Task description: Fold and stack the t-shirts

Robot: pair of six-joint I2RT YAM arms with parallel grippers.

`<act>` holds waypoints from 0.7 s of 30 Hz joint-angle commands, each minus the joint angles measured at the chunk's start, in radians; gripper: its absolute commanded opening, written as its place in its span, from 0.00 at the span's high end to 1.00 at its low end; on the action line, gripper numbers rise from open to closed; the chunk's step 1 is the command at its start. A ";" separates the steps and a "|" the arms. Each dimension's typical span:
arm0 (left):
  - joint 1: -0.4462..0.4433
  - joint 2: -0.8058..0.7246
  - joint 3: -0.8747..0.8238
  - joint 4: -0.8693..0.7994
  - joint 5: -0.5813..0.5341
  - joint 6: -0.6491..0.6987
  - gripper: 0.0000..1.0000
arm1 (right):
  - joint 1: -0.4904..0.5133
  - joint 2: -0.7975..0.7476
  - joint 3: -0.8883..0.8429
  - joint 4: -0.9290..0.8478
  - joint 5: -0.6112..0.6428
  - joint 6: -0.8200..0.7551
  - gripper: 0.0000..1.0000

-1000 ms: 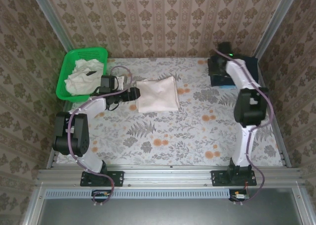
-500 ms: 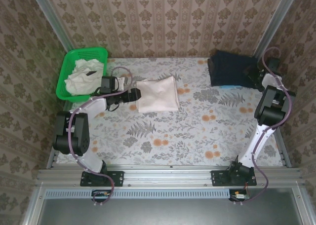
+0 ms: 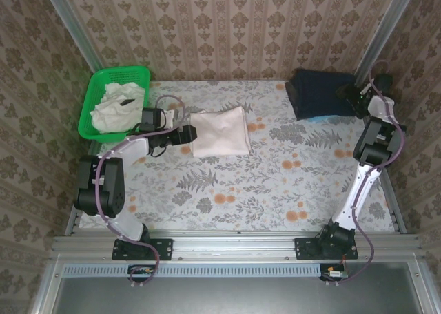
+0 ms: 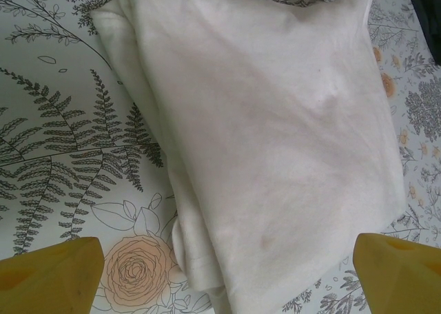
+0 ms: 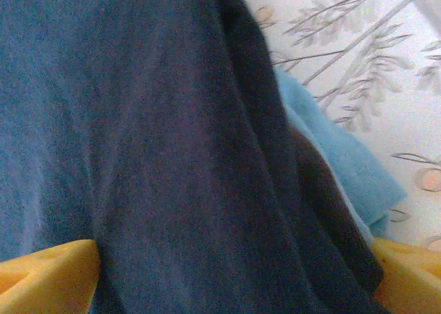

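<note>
While its fingers stand wide apart with nothing between them, the left hand (image 4: pixel 224 273) hangs low at the near-left edge of the folded t-shirt (image 4: pixel 262 135). From above, the left hand (image 3: pixel 185 133) sits just beside that edge. The folded t-shirt (image 3: pixel 220 131) lies flat on the table (image 3: pixel 275 183), left of centre, as a tidy rectangle with layered edges on the hand's side.

The right hand (image 5: pixel 220 279) is also open, its fingers spread over a pile of dark blue cloth (image 5: pixel 124 121) with a light blue cloth (image 5: pixel 344 169) peeking out beneath. From above, the right hand (image 3: pixel 350 98) is at the right edge of that dark blue cloth (image 3: pixel 317 93), in the far right corner, well apart from the shirt. More t-shirts (image 3: pixel 114 107) lie crumpled in the green basket (image 3: pixel 87 111) at the far left, so most of the job looks undone.

The likely trouble is at the shirt's layered edge. If the left hand closes there, it may pinch only the top layer, and lifting would then peel the fold open. A sideways drag could also bunch the shirt or skew it. The right hand is close to the dark pile, and closing there would pick up the dark cloth.
</note>
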 commanded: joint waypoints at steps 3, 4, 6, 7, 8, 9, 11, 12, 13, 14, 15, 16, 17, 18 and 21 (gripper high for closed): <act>0.007 -0.007 -0.011 0.020 0.022 0.021 0.05 | 0.157 0.103 0.220 -0.414 0.036 -0.300 0.07; 0.009 -0.003 -0.013 0.021 0.025 0.020 0.05 | 0.186 0.104 0.229 -0.430 0.085 -0.327 0.07; 0.012 0.001 -0.014 0.023 0.027 0.018 0.05 | 0.232 0.103 0.230 -0.446 0.154 -0.360 0.07; 0.013 0.005 -0.016 0.027 0.029 0.019 0.05 | 0.249 0.103 0.229 -0.453 0.171 -0.374 0.07; 0.015 0.007 -0.016 0.028 0.032 0.018 0.05 | 0.263 0.105 0.229 -0.459 0.187 -0.382 0.08; 0.016 0.009 -0.018 0.029 0.036 0.019 0.05 | 0.279 0.105 0.229 -0.468 0.205 -0.393 0.08; 0.019 0.012 -0.020 0.034 0.041 0.017 0.05 | 0.302 0.105 0.223 -0.495 0.228 -0.410 0.10; 0.021 0.013 -0.021 0.037 0.044 0.017 0.05 | 0.315 0.101 0.218 -0.505 0.237 -0.417 0.10; 0.022 0.015 -0.021 0.040 0.045 0.015 0.05 | 0.328 0.092 0.205 -0.507 0.244 -0.417 0.11; 0.022 0.016 -0.023 0.041 0.047 0.013 0.05 | 0.342 0.082 0.196 -0.511 0.245 -0.419 0.11; 0.022 0.017 -0.024 0.046 0.048 0.012 0.05 | 0.360 0.067 0.180 -0.510 0.247 -0.420 0.12; 0.023 0.018 -0.025 0.048 0.046 0.008 0.05 | 0.374 0.048 0.155 -0.502 0.247 -0.421 0.12; 0.022 0.019 -0.024 0.052 0.048 0.005 0.05 | 0.389 0.021 0.114 -0.480 0.250 -0.414 0.12; 0.023 0.019 -0.026 0.055 0.049 0.004 0.05 | 0.401 -0.006 0.072 -0.459 0.272 -0.392 0.12; 0.023 0.020 -0.035 0.058 0.052 -0.005 0.05 | 0.409 -0.085 -0.037 -0.439 0.304 -0.273 0.09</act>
